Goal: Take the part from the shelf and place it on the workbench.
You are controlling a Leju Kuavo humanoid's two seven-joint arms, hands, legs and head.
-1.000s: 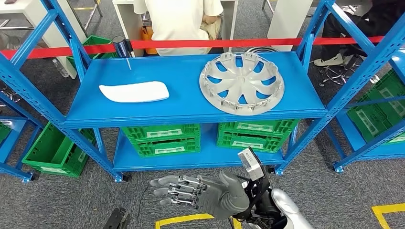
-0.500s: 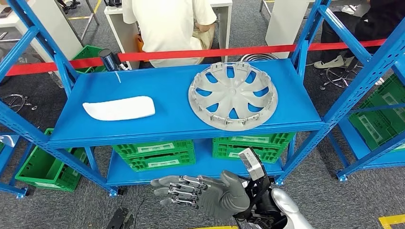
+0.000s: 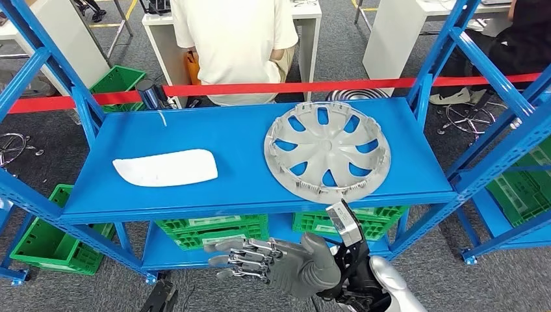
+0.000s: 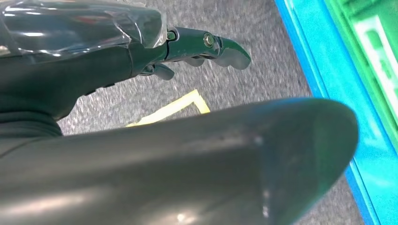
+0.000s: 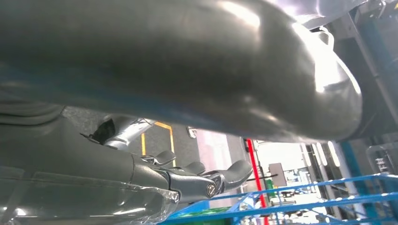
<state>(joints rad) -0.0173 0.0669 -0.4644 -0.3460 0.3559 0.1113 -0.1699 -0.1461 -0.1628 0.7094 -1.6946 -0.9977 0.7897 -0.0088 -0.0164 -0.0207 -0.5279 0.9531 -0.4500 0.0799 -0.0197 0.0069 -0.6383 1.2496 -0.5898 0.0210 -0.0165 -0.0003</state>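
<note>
The robot is only approaching the shelf [image 3: 253,140], its right hand [image 3: 273,260] empty with fingers stretched out below the edge (left hand [image 4: 206,47] hanging, seemingly empty), the wheel cover [image 3: 327,150] untouched, so a reach upward seems next.
</note>
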